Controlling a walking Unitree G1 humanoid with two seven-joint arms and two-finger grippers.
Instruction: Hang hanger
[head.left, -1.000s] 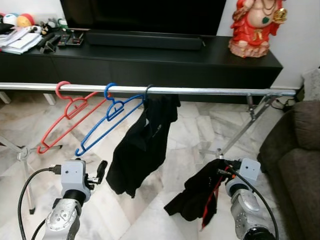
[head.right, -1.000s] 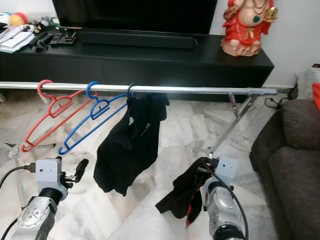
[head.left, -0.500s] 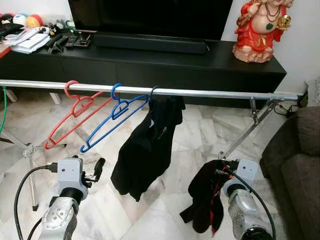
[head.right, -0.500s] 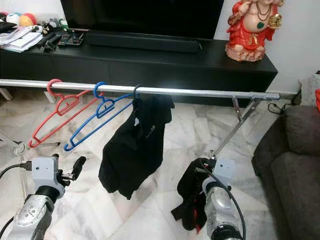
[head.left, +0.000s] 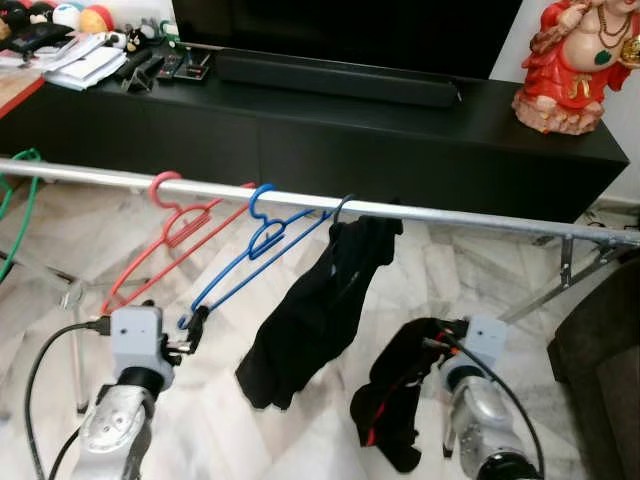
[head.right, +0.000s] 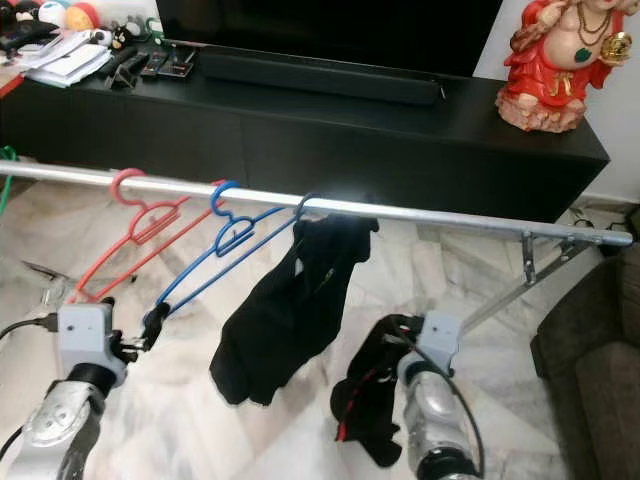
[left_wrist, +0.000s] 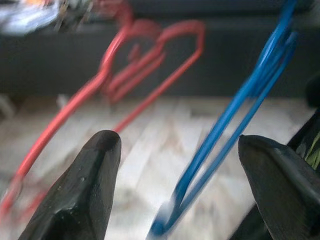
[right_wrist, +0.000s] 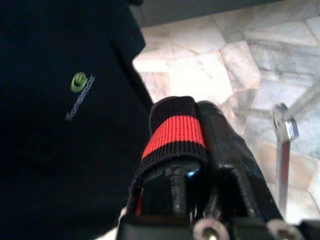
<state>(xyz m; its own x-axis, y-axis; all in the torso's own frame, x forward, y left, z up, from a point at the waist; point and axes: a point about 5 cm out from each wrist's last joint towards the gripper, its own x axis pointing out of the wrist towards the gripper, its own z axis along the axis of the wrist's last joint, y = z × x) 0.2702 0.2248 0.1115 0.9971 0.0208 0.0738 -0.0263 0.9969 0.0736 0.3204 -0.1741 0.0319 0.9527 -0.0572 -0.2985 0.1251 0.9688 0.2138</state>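
A silver rail (head.left: 470, 216) crosses in front of me. On it hang a red hanger (head.left: 170, 218), a blue hanger (head.left: 262, 238) and a black shirt (head.left: 318, 318) on a dark hook. My left gripper (head.left: 196, 326) is open at the blue hanger's low end. In the left wrist view the blue hanger (left_wrist: 235, 125) runs between the black fingers (left_wrist: 82, 192), with the red hanger (left_wrist: 145, 55) beyond. My right gripper (head.left: 432, 346) is shut on a bunched black garment with red trim (head.left: 395, 400) below the rail. Its red-striped band (right_wrist: 175, 131) lies over the fingers, and the logo shirt (right_wrist: 60, 125) is beside it.
A long black TV console (head.left: 400, 140) stands behind the rail, with remotes and papers (head.left: 95, 62) at its left end and a red statue (head.left: 578, 62) at its right. The rack's slanted leg (head.left: 565, 280) and a dark sofa (head.left: 610, 340) are to the right. A green hanger (head.left: 20, 195) hangs at far left.
The camera has moved, so the rail and console sit lower and further right. My left gripper has come up to the blue hanger's low end. The right gripper still holds the garment.
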